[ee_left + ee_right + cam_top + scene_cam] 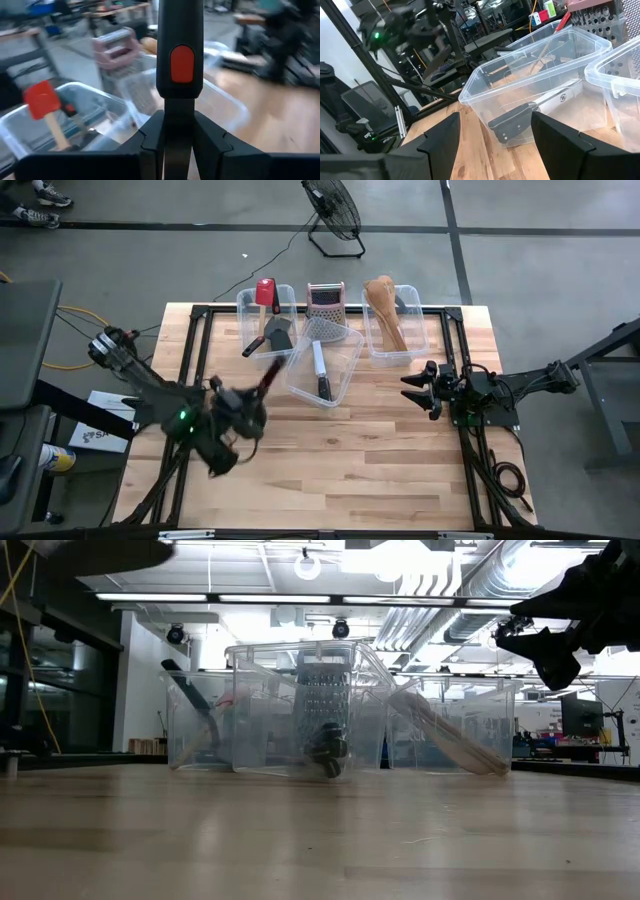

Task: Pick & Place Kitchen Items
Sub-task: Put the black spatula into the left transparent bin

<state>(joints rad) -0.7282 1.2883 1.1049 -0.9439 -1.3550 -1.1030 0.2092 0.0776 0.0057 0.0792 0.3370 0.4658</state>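
Your left gripper (pixel 177 145) (lower left of the high view) has its fingers clamped on a black utensil handle (pixel 180 50) with a red spot. Right gripper (pixel 415 388) waits at right, fingers spread, empty, over the bench (pixel 350 470).

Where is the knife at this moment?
In the high view the knife lies inside the tilted middle bin, in front of the grater, between the left gripper and right gripper.
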